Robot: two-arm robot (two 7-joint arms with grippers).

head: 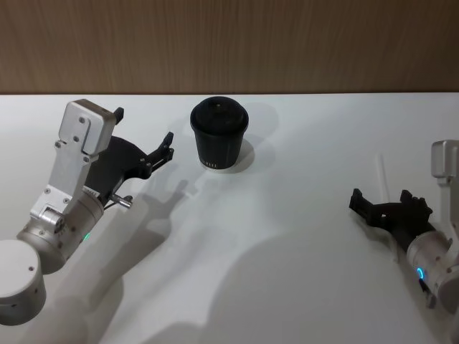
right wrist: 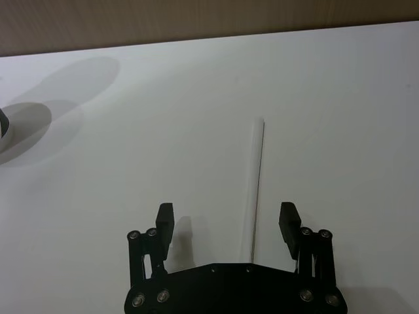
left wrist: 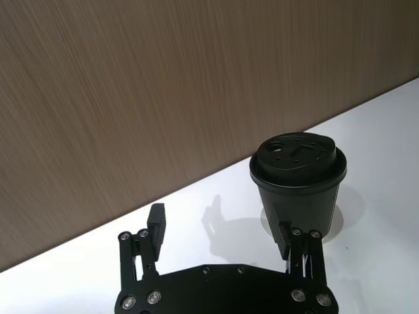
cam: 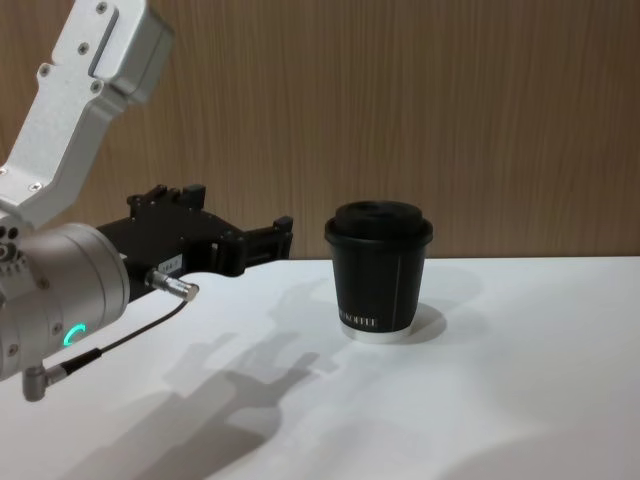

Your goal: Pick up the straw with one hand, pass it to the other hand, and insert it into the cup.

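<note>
The right gripper (head: 381, 197) hangs low at the 3 o'clock edge of the white table (head: 287, 258), its jaws spread wide and clamped on nothing; in the right wrist view (right wrist: 226, 212) the two black fingertips (right wrist: 165, 214) straddle the near end of the straw (right wrist: 255, 176), which lies flat between them, closer to one finger than the other and touching neither; whether the fingertips rest on the tabletop or hover just above it cannot be told.

In the head view the straw (head: 382, 175) runs roughly from 12 to 6 o'clock, its far end poking out past the fingers; it sits at about 4 o'clock from the cup (head: 219, 136) and well apart from it.

The cup stands upright with its lid on, at 12 o'clock on the table, near the wooden wall (head: 229, 43).

The left gripper (head: 143, 129) is raised above the table at 9 o'clock from the cup, jaws likewise wide apart and empty; the left wrist view (left wrist: 221, 226) shows the cup (left wrist: 300, 190) just beyond one fingertip (left wrist: 156, 219); the chest view (cam: 240, 210) shows a clear gap between that gripper and the cup (cam: 378, 275).
</note>
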